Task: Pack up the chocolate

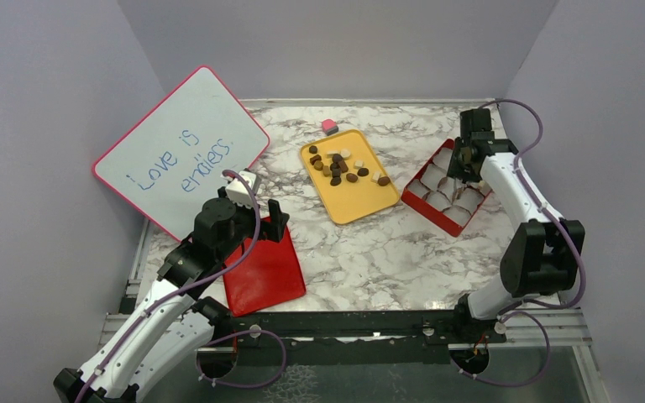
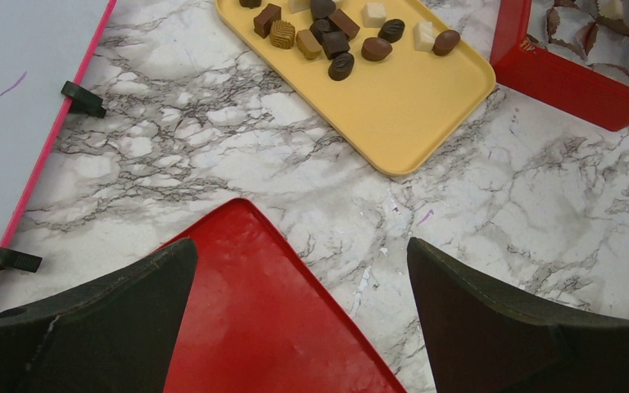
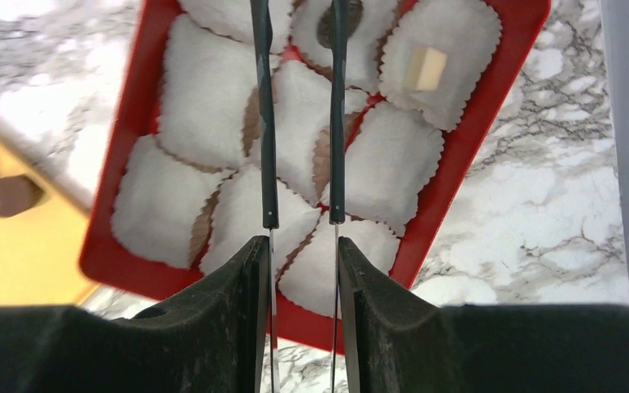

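Chocolate [image 1: 341, 167] mostly piled on the yellow tray [image 1: 361, 206], two pieces already in box [image 3: 475, 123] cups. Small, light, rigid, smooth, likely slippery and easily marked: pinch across flat sides. Left end effector [image 2: 301, 319] spread wide, empty; right end effector [image 3: 299, 217] tongs narrowly apart over the box, nothing visibly held.

bright, even overhead light, soft shadows; right wrist view slightly blurred.

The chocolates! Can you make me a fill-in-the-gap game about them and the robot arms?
1. Most of the chocolates lie on a ____ tray.
2. The red box already holds a dark piece and a ____ one.
3. The whiteboard says "Love is ____".
4. The left gripper hovers above a flat ____ lid.

Missing words: yellow; cream-white; endless; red
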Robot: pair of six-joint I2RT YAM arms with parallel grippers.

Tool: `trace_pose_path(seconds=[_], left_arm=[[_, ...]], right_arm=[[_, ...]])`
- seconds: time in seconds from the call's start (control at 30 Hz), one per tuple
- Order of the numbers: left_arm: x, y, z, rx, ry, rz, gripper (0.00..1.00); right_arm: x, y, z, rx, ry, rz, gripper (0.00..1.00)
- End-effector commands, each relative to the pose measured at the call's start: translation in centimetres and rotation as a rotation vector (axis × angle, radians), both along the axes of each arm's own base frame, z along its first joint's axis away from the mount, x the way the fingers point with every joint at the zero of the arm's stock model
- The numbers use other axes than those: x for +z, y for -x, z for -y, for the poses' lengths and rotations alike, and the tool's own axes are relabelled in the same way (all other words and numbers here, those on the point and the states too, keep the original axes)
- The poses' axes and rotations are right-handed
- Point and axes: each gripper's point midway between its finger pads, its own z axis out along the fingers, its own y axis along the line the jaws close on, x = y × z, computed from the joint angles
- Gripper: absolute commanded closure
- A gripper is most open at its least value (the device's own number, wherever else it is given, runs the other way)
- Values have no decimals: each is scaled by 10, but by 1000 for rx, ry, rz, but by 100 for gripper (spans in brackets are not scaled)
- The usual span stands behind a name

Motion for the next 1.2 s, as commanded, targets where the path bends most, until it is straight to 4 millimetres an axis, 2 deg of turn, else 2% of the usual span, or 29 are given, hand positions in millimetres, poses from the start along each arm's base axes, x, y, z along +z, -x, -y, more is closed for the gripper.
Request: trace_pose_path(seconds=[0.0,0.27,0.5,0.57,0.83,1.17], left_arm=[[1,0,-2,7,0,16,1],[3,1,-3,8,3,22,1],[4,1,-2,7,4,24,1],[4,1,-2,6,4,22,1],[4,0,-4,13,0,25,1],[5,1,-4,14,3,27,1]], right_arm=[[43,5,-26,123,-118,126,62],[75,22,-67,263,-290,232,62],[83,40,-95,298,-380,274,63],[78,44,-103,311,-382,255,63],[48,58,-162,404,-322,148,63],[14,57,-185,412,-227,51,62]])
